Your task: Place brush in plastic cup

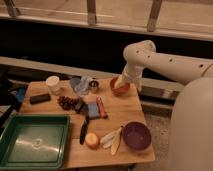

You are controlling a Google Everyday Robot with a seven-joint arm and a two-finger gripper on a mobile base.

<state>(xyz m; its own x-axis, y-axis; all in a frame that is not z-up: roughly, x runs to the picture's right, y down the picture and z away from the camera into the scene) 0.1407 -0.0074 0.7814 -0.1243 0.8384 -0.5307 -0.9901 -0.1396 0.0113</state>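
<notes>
The brush is a slim black tool lying on the wooden table, just right of the green tray. The plastic cup is bluish-clear and stands at the back of the table, next to a small metal cup. My gripper hangs from the white arm that reaches in from the right. It is at the back right of the table, right over a red-orange bowl. It is well apart from the brush and to the right of the plastic cup.
A green tray fills the front left. A white container and a black block are at the back left. A blue packet, a purple bowl, a banana and a round fruit lie nearby.
</notes>
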